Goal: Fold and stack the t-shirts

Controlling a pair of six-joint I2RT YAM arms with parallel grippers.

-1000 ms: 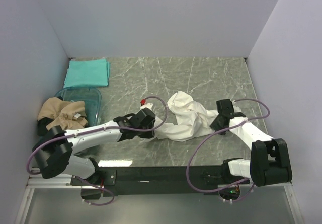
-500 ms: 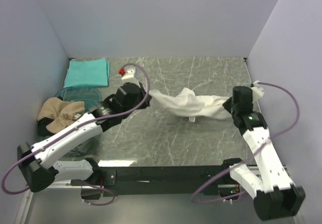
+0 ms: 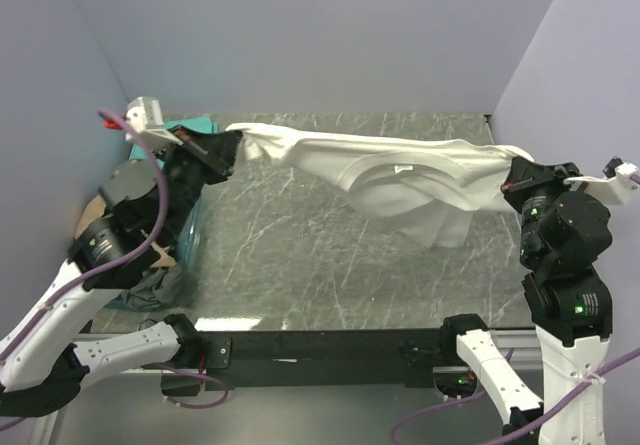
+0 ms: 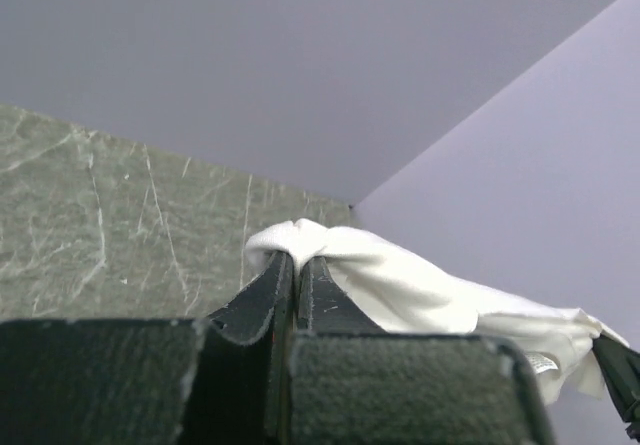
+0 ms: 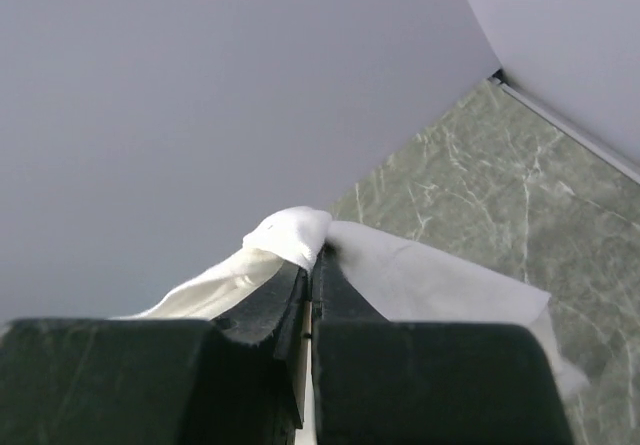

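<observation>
The white t-shirt (image 3: pixel 400 175) hangs stretched in the air between both grippers, high above the table. My left gripper (image 3: pixel 235 147) is shut on its left end, seen as bunched cloth (image 4: pixel 300 240) at the fingertips in the left wrist view. My right gripper (image 3: pixel 512 170) is shut on its right end (image 5: pixel 295 230). The shirt's middle sags, with a neck label showing. The teal t-shirt (image 3: pixel 195 125) lies folded at the back left, mostly hidden by my left arm. Only a sliver of the tan t-shirt (image 3: pixel 160 255) shows under that arm.
The clear blue-tinted bin (image 3: pixel 192 240) stands at the left, largely hidden by my left arm. The marble table (image 3: pixel 320 255) is walled at the back and on both sides. The black base rail (image 3: pixel 330 347) runs along the near edge.
Both arms have risen and spread apart, lifting the white t-shirt off the table and stretching it out in the air. One second ago it lay crumpled on the table.
</observation>
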